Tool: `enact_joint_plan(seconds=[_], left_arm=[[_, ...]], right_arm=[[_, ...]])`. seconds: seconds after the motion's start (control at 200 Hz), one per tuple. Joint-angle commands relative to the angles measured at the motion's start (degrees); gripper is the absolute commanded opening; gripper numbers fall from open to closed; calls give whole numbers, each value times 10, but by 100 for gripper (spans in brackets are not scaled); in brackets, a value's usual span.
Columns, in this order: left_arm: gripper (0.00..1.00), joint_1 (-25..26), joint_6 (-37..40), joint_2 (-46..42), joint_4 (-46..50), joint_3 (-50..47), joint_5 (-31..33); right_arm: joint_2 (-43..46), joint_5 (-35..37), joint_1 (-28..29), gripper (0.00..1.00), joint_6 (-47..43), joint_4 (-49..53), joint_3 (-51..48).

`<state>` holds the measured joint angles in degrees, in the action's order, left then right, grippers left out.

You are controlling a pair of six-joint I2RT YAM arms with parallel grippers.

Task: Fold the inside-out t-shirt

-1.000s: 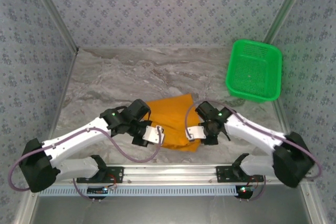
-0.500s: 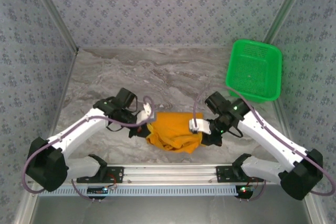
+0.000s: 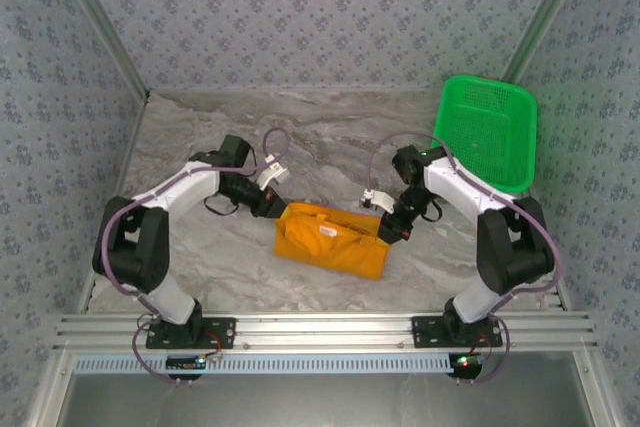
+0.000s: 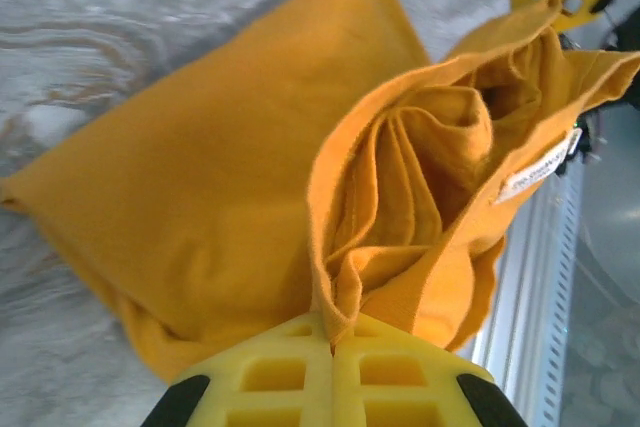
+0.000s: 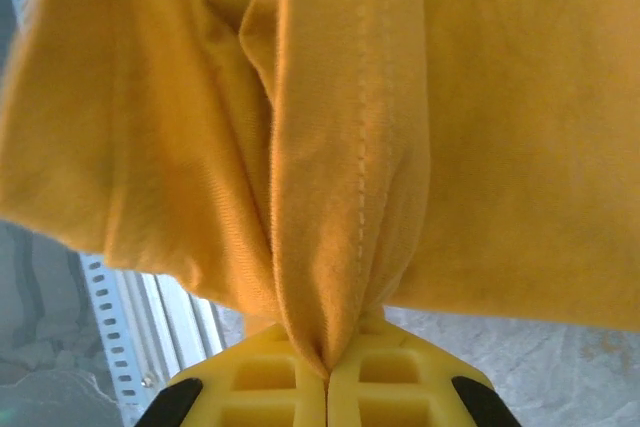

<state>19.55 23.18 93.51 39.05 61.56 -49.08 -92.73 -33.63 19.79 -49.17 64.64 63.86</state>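
Carried farther from the near rail [image 3: 320,327] since a second ago: soft orange-yellow inside-out t-shirt [image 3: 330,243], a narrow band on grey marbled table [image 3: 330,137]. Left gripper [image 3: 278,213]: pinching its left end. Right gripper [image 3: 384,233]: pinching its right end. Seemingly part-folded; release pending.

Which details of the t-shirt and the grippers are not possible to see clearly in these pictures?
- Neck label, left wrist view: the print is too small and blurred to read.
- Sleeves of the t-shirt, top view: lost in the bunched folds.
- Left gripper and right gripper, wrist views: both shut on cloth, with their bodies cut off by the bottom edge.
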Motion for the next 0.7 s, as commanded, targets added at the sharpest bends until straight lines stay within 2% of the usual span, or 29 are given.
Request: enact_joint_plan(seconds=[0.0, 0.115, 0.305, 0.42, 0.47, 0.55, 0.595, 0.64, 0.655, 0.695], left_arm=[[0, -3, -29, 32, -34, 39, 25], [0, -2, -62, 64, -60, 67, 57], [0, 10, -90, 122, -66, 134, 115], [0, 16, -116, 153, -86, 165, 153], [0, 20, -129, 172, -90, 182, 175], [0, 23, -153, 203, -99, 200, 207], [5, 23, -174, 217, -112, 203, 215], [9, 23, -185, 229, -124, 206, 209], [13, 24, -190, 232, -127, 206, 209], [26, 25, -204, 240, -134, 208, 214]], right_arm=[[-19, 17, -9, 0, -18, -14, 27], [-47, 4, -25, 0, -14, -28, 39], [-72, 32, -29, 1, -28, -42, 69], [-89, 70, -44, 2, -19, -78, 69], [-96, 100, -48, 8, -8, -93, 68], [-101, 150, -51, 9, 18, -140, 56], [-107, 167, -52, 16, 29, -157, 53], [-111, 204, -52, 18, 52, -192, 50], [-112, 219, -51, 20, 61, -205, 50], [-112, 265, -48, 32, 83, -242, 22]])
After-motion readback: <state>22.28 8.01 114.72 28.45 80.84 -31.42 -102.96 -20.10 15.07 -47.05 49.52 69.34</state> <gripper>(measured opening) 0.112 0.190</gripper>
